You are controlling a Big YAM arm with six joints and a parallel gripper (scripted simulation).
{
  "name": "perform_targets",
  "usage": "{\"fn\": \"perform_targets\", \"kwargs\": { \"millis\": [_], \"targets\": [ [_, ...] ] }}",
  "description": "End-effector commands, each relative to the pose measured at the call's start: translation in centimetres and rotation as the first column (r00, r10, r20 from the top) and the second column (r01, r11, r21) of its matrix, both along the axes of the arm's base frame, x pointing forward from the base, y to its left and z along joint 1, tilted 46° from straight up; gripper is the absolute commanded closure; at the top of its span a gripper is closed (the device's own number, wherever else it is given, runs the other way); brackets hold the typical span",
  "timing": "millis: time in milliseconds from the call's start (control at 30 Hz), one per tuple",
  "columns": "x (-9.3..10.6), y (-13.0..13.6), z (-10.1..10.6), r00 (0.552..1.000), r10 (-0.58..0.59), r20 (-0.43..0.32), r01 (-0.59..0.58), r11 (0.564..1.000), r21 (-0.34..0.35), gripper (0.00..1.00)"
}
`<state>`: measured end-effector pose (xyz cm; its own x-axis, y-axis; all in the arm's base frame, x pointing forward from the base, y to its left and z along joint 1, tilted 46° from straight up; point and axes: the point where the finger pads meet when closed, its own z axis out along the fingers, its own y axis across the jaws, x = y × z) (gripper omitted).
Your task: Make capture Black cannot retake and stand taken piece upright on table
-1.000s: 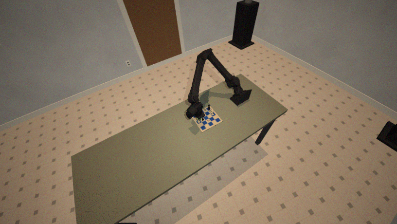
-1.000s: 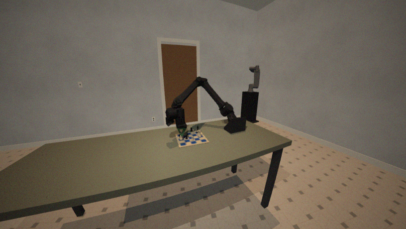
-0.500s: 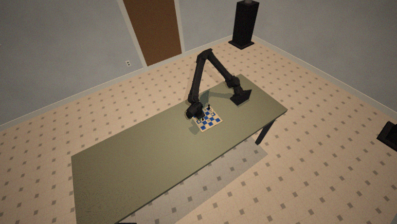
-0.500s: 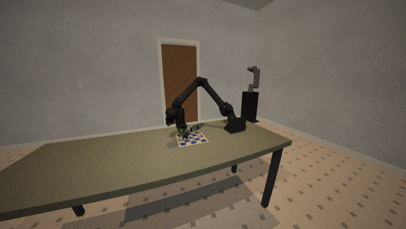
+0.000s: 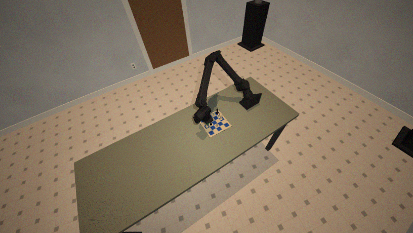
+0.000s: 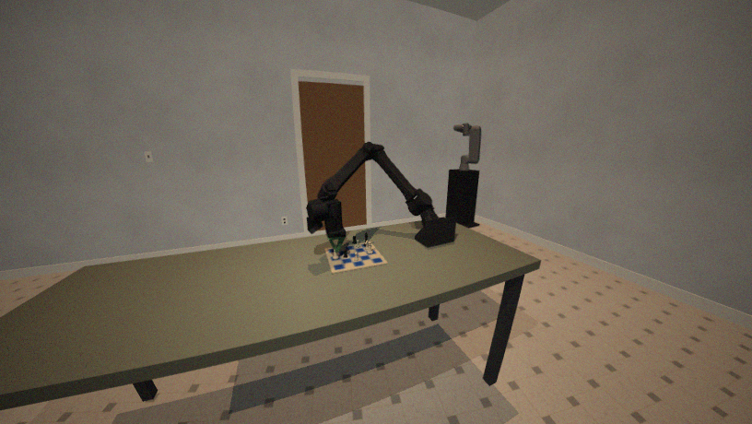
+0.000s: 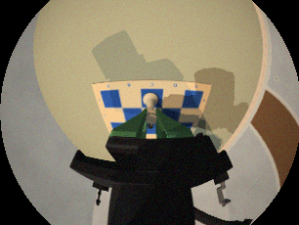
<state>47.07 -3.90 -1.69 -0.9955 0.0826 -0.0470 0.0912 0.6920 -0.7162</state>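
Observation:
A small blue-and-cream chessboard [image 5: 223, 129] [image 6: 366, 262] [image 7: 109, 103] lies on the green table [image 5: 144, 164] [image 6: 210, 295]. My gripper [image 5: 206, 123] [image 6: 335, 247] [image 7: 150, 112] is low over the board's left edge with its green fingers shut on a white piece with a round head [image 7: 149, 101], held upright just above or on a square; I cannot tell which. A black piece [image 5: 217, 111] stands at the board's far corner and another black piece [image 5: 210, 123] stands close to the gripper. White pieces [image 5: 220, 116] stand near the far side. The arm hides the squares under it.
The arm's base [image 5: 250, 101] [image 6: 435, 234] sits on the table behind the board. A black pedestal [image 5: 253, 26] [image 6: 462, 197] with a grey arm stands in the room's corner. The table's far edge runs close behind the board.

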Motion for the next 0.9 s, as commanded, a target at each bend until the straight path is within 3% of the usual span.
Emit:
{"fn": "perform_targets", "kwargs": {
  "millis": [0, 300, 333, 400, 433, 500, 533, 600, 633, 767, 800, 867],
  "targets": [
    [0.16, 0.28, -0.47, 1.0, 0.018, -0.008, -0.018, 1.0, -0.004, 1.0],
    [0.16, 0.28, -0.47, 1.0, 0.018, -0.008, -0.018, 1.0, -0.004, 1.0],
    [0.16, 0.28, -0.47, 1.0, 0.018, -0.008, -0.018, 1.0, -0.004, 0.92],
    [0.16, 0.28, -0.47, 1.0, 0.018, -0.008, -0.018, 1.0, -0.004, 0.92],
    [0.16, 0.28, -0.47, 1.0, 0.018, -0.008, -0.018, 1.0, -0.004, 0.84],
    [0.16, 0.28, -0.47, 1.0, 0.018, -0.008, -0.018, 1.0, -0.004, 0.84],
    [0.16, 0.28, -0.47, 1.0, 0.018, -0.008, -0.018, 1.0, -0.004, 0.76],
    [0.16, 0.28, -0.47, 1.0, 0.018, -0.008, -0.018, 1.0, -0.004, 0.76],
    [0.16, 0.28, -0.47, 1.0, 0.018, -0.008, -0.018, 1.0, -0.004, 0.68],
    [0.16, 0.28, -0.47, 1.0, 0.018, -0.008, -0.018, 1.0, -0.004, 0.68],
    [0.16, 0.28, -0.47, 1.0, 0.018, -0.008, -0.018, 1.0, -0.004, 0.6],
    [0.16, 0.28, -0.47, 1.0, 0.018, -0.008, -0.018, 1.0, -0.004, 0.6]
  ]
}}
